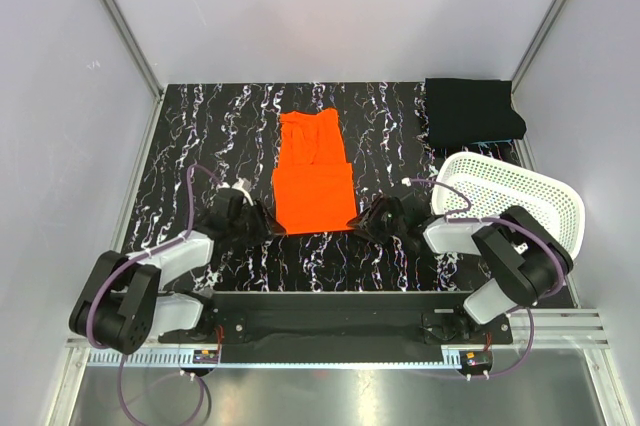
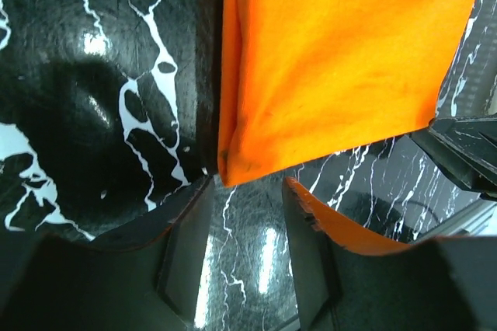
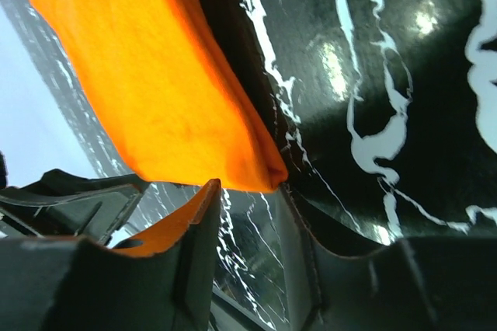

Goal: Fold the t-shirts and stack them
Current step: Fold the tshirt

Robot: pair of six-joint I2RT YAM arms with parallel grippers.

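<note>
While the orange t-shirt (image 1: 315,174) lies folded on the table (image 1: 200,141), the left gripper (image 1: 266,223) sits at its near left corner, jaws apart and empty; the right gripper (image 1: 364,220), likewise spread, sits at its near right corner; the black t-shirt (image 1: 472,111) lies folded to its far right.

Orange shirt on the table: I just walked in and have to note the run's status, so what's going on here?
Two robot arms are folding t-shirts. The orange t-shirt lies as a long folded strip mid-table. The left hand and right hand sit open at its two near corners, neither closed on it. The black t-shirt lies folded at the far right corner, beyond the white basket.
</note>
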